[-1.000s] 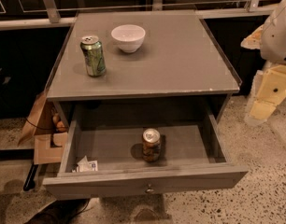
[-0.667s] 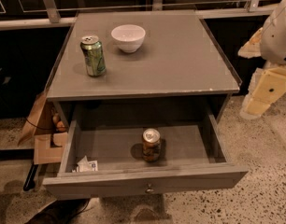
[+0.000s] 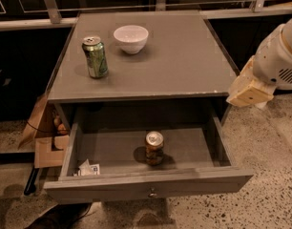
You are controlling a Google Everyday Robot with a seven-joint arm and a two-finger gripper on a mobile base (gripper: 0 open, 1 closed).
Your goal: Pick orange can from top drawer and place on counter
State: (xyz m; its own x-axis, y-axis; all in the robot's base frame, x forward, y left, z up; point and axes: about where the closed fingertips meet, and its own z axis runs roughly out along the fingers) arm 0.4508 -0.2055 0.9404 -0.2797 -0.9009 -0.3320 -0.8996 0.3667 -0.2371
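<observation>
Sitting nearest, top drawer [image 3: 112, 187]: pulled open, its round knob [image 3: 151, 193] at front centre; a paper scrap [image 3: 88, 168] lies in the left front corner.
Orange can [image 3: 154, 148]: upright on the drawer floor, about mid-width, well apart from both side walls and from the paper scrap; nothing touches it.
Claw [image 3: 248, 90]: right of the cabinet, about level with the surface edge, above and outside the drawer's right wall, well apart from the orange can; whether it is spread or pressed together cannot be told.
Step in hand: the reach, as I judge it; the pick is not yet begun.
Doing it well: bring the claw leftward over the drawer's open part, clear of the overhanging surface edge, then lower it straight onto the orange can and take the body below the rim so it does not tip.
Surface [image 3: 174, 66]: right half bare, a fair place to set down.
Green can [image 3: 95, 57]: upright at the left; not the target.
White bowl [image 3: 130, 38]: farthest, just beyond and right of the green can.
</observation>
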